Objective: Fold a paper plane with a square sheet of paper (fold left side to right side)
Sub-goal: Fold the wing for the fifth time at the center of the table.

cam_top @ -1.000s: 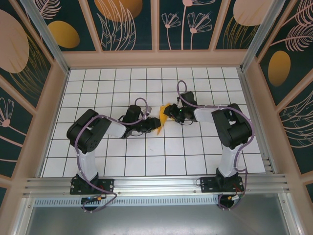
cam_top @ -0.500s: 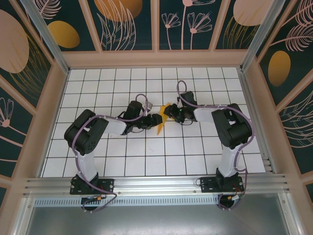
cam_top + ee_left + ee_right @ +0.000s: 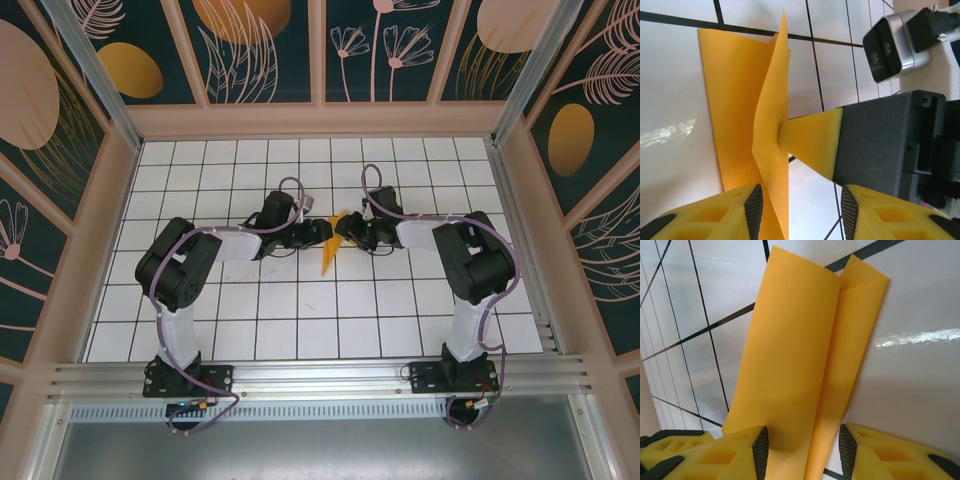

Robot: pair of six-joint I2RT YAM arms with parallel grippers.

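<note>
Table of white tiles with black lines lies under me. My left arm and my right arm both reach to the middle of it and nearly meet there. Between them is the orange-yellow paper. It is folded along its length into a narrow strip. One half lies flat on the tiles and the other half stands up as a loose flap.

My left gripper is at one end of the strip. Its fingers stand about half apart. The flap passes between them, close to one finger, and is not pinched.

My right gripper comes from the other side. Its fingers are also about half apart, and the strip lies in the gap between them. One yellow fingertip touches the side of the standing flap. I cannot tell if the second one presses from behind. The small silver camera on my right wrist sits above that finger.
</note>
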